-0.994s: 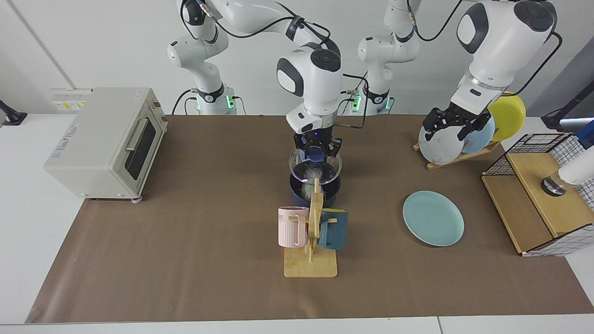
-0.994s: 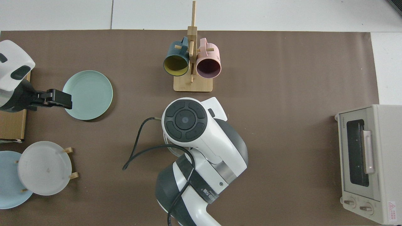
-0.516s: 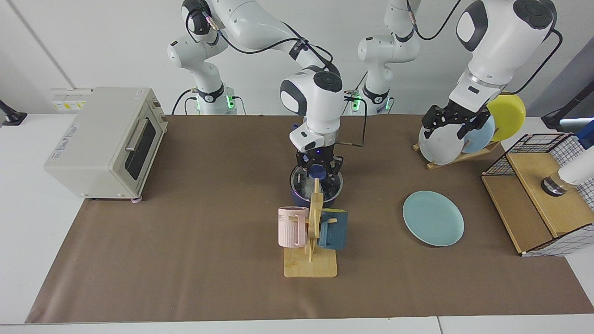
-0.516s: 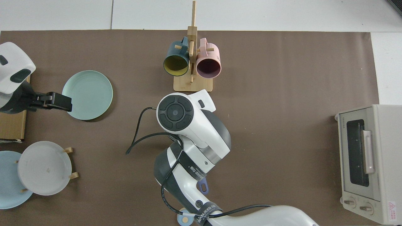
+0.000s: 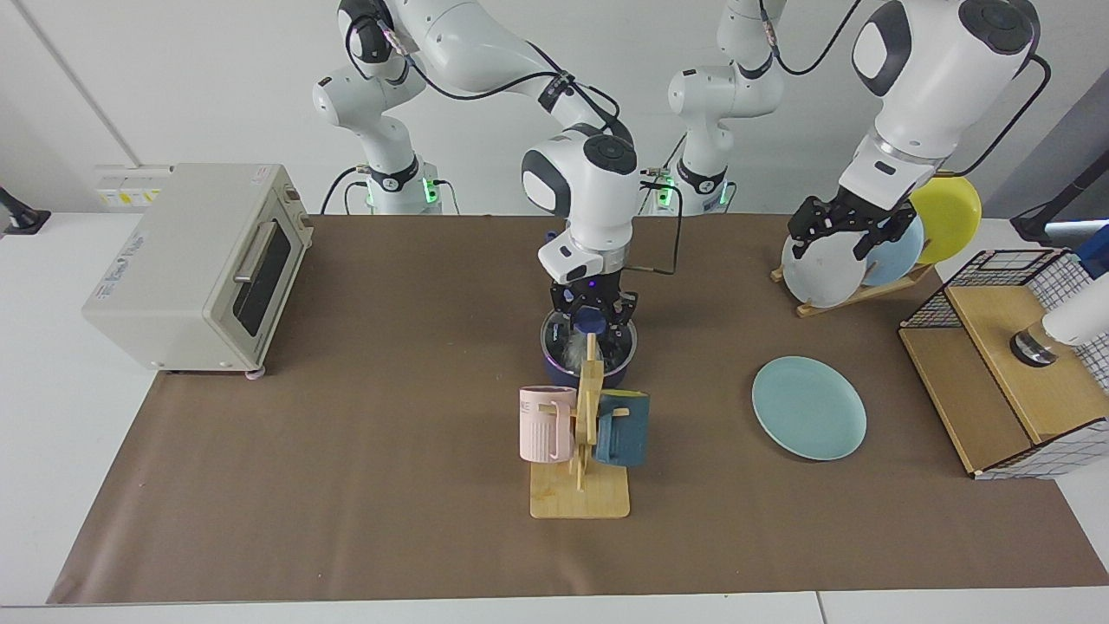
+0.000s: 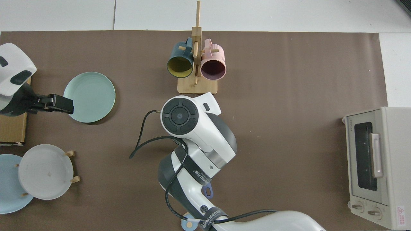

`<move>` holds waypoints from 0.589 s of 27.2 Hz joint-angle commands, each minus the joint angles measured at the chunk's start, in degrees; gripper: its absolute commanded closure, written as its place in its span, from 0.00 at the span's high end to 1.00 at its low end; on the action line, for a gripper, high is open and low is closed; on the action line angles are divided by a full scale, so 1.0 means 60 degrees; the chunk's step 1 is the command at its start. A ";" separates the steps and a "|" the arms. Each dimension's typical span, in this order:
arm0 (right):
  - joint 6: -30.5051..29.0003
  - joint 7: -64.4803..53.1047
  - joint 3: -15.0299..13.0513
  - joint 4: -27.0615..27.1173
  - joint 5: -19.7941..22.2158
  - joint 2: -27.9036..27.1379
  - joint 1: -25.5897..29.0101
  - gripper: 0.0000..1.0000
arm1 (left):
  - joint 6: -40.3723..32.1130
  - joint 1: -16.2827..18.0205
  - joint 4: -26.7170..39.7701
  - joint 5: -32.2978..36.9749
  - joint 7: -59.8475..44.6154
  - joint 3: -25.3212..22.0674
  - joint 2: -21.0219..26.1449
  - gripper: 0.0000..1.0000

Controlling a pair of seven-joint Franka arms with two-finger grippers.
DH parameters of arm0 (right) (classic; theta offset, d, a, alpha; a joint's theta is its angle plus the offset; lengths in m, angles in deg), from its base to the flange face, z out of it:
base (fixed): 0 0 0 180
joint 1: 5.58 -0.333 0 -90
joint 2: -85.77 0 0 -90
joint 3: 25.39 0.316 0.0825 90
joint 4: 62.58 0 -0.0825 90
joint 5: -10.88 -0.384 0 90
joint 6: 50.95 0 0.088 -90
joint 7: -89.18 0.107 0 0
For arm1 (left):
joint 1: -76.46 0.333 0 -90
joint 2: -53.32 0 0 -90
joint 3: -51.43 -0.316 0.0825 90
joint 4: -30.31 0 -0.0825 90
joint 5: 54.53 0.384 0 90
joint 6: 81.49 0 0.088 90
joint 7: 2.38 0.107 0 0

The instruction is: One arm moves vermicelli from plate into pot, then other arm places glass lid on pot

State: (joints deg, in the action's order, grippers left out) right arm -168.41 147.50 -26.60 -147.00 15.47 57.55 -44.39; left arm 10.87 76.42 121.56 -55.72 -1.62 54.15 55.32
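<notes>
The dark navy pot (image 5: 563, 374) stands mid-table, half hidden behind the mug rack. The glass lid (image 5: 554, 334) lies flat on its rim. My right gripper (image 5: 593, 317), with the pot's blue handle end behind its wrist, points straight down, shut on the lid's blue knob (image 5: 593, 323). White vermicelli (image 5: 571, 354) shows through the glass inside the pot. In the top view the right arm (image 6: 189, 128) covers the pot; only the handle's end (image 6: 208, 191) shows. The teal plate (image 5: 808, 407) (image 6: 90, 97) lies bare. My left gripper (image 5: 839, 238) (image 6: 61, 104) waits open and raised beside the plate.
A toaster oven (image 5: 195, 264) stands at the facing view's left. A wooden mug rack (image 5: 582, 433) with a pink and a blue mug stands in front of the pot. A plate rack (image 5: 853, 260) with three plates and a wire basket (image 5: 1009, 364) are at the right.
The right gripper has come down with the glass lid, which hung tilted above the pot a second ago and now rests on it. The left arm barely moved.
</notes>
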 commanded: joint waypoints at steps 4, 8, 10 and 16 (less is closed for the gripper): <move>-0.0127 0.0314 0.0041 -0.0550 -0.0150 0.0325 0.0067 0.00 | 0.0018 0.0358 0.0172 0.0124 0.0137 0.0075 -0.0202 1.00; -0.0112 0.0285 0.0055 -0.0550 -0.0165 0.0310 0.0140 0.18 | 0.0018 0.0343 0.0172 0.0124 0.0137 0.0060 -0.0202 1.00; -0.0141 0.0314 0.0055 -0.0550 -0.0180 0.0310 0.0184 0.91 | 0.0018 0.0343 0.0172 0.0124 0.0137 0.0104 -0.0202 1.00; -0.0098 0.0167 0.0026 -0.0316 -0.0209 0.0281 0.0169 1.00 | 0.0018 0.0285 0.0158 0.0124 0.0137 0.0119 -0.0202 1.00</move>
State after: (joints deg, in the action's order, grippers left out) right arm -168.40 147.63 -26.89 -147.55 14.77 57.61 -44.00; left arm 10.87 78.08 121.56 -55.72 -1.47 54.57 55.31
